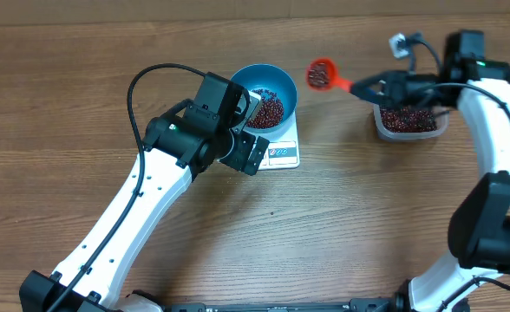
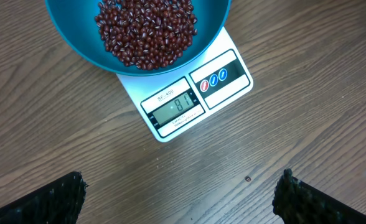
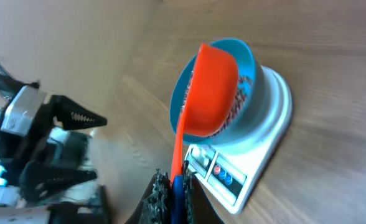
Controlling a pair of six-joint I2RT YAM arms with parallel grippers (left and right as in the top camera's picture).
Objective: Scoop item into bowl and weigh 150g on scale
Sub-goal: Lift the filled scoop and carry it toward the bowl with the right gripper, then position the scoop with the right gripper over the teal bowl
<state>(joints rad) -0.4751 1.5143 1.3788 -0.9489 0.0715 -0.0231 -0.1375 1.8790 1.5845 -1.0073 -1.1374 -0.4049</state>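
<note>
Loaded scoop (image 1: 320, 74) just right of the bowl (image 1: 272, 76), not yet over it.
The beans (image 2: 147, 31) lie heaped in the blue bowl on the scale (image 2: 226, 81), display reading 81. The orange scoop, carrying more beans, sits between bowl and tub (image 1: 408, 135). Its handle runs rightward into the right gripper (image 1: 369, 87), which is clenched on it. The left gripper (image 2: 180, 190) hangs released beside the scale, holding nothing.

wooden table (image 1: 368, 225) filled the overhead frame: brown surface, grain running left to right, darker streaks noted. a paler band (image 1: 151, 7) ran along the top edge of the frame. one small dark speck (image 2: 248, 179) lay on bare wood, lower right in the left wrist view. lighting was even and soft.
</note>
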